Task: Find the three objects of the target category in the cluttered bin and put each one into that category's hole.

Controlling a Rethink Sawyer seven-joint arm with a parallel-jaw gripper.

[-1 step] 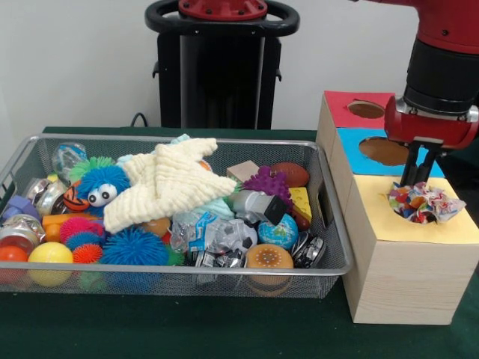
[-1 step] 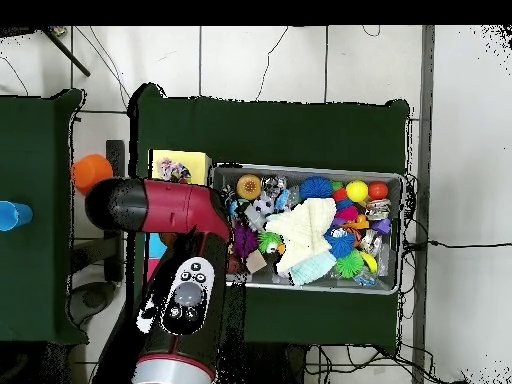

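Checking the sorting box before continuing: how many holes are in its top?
3, in a row on the wooden box: the red hole at the back, the blue hole in the middle, the yellow hole in front, mostly covered by a crumpled multicoloured bundle.

A green worktop (image 1: 224,329) carries everything. In the overhead view a second green table (image 2: 35,200) stands apart at the left, with an orange thing (image 2: 90,170) and a blue one (image 2: 12,214) near it (both too small to identify). Cables (image 2: 270,65) trail over the tiled floor (image 2: 300,60).
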